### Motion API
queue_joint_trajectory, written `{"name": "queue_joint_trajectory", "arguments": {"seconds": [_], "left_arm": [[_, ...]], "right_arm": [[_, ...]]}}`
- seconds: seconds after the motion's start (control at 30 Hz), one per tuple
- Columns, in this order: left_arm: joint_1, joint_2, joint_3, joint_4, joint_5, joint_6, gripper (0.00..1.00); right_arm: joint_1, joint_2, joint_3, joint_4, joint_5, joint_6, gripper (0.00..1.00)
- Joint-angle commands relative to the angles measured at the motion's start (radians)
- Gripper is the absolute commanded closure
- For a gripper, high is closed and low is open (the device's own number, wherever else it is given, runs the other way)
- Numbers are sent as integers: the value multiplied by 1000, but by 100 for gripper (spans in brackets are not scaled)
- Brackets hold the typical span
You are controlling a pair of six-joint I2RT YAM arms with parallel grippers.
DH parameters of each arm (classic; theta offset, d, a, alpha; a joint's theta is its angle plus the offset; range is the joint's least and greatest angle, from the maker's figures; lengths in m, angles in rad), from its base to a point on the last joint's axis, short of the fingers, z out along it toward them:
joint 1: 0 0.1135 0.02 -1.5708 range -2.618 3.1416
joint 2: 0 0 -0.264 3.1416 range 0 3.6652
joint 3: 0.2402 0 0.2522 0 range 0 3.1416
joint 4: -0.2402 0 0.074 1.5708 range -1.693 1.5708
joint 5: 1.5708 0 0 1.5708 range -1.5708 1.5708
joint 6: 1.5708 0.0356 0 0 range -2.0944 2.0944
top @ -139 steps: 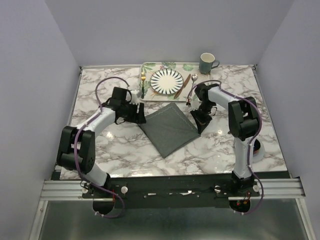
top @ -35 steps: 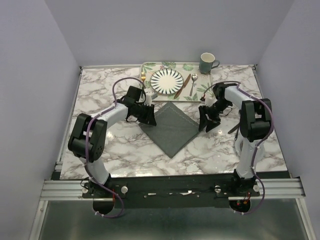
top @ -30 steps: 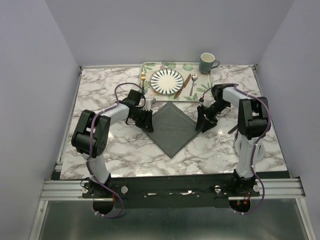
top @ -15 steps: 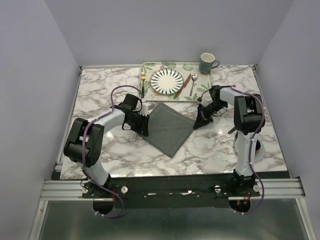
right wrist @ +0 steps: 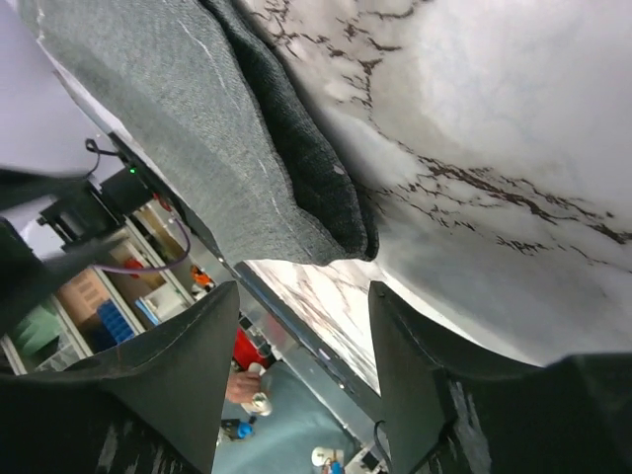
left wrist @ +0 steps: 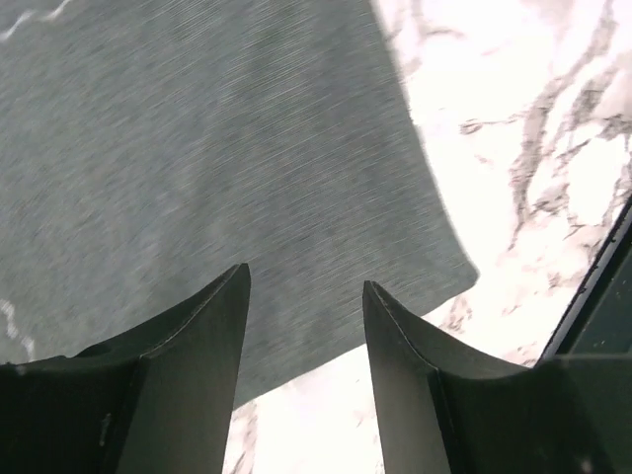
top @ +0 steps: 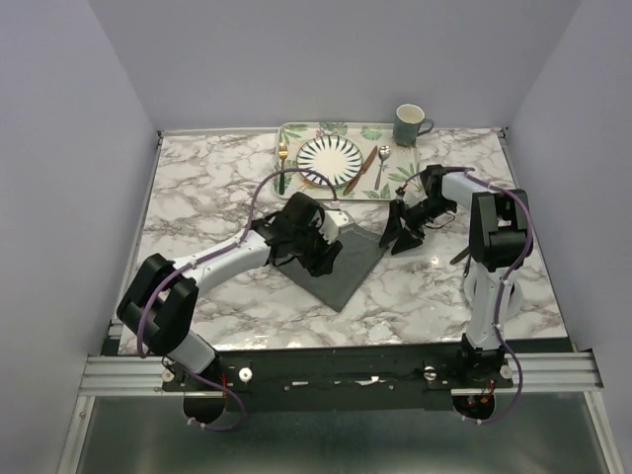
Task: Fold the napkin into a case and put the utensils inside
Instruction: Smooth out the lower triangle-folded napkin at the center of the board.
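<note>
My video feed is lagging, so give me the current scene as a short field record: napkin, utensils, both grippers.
napkin: dark grey, on the marble table, not yet a case; edge at its right corner looks doubled
utensils: fork, knife and spoon on the tray beside the striped plate; none in the napkin
left gripper: open, over the napkin, nothing between its fingers
right gripper: open, at the napkin's right corner, not holding it
other: mug at the tray's back right corner
</note>
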Motion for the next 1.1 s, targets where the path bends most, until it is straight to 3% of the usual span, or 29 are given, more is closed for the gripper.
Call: {"name": "queue_joint_trajectory", "arguments": {"seconds": [0.0,0.17,0.37,0.47,0.7,0.93,1.07], "left_arm": [[-161,18,-5,97,-173,14,39],[-276,101,32,129,-247,28,40],[-320,193,71,117,-272,51,47],[-346,200,53,111,-249,68,53],[-380,200,-8,73,-197,98,87],[-391,207,-21,40,-101,97,96],[-394,227,-8,25,-31,94,98]], "right_arm": [[-6,41,24,55,-53,73,37],[-6,104,70,64,-53,82,40],[-6,110,64,81,-47,87,56],[-6,110,55,92,-39,89,60],[-6,109,61,109,-13,98,83],[-7,64,-3,138,21,90,99],[-6,44,-54,161,67,84,99]]}}
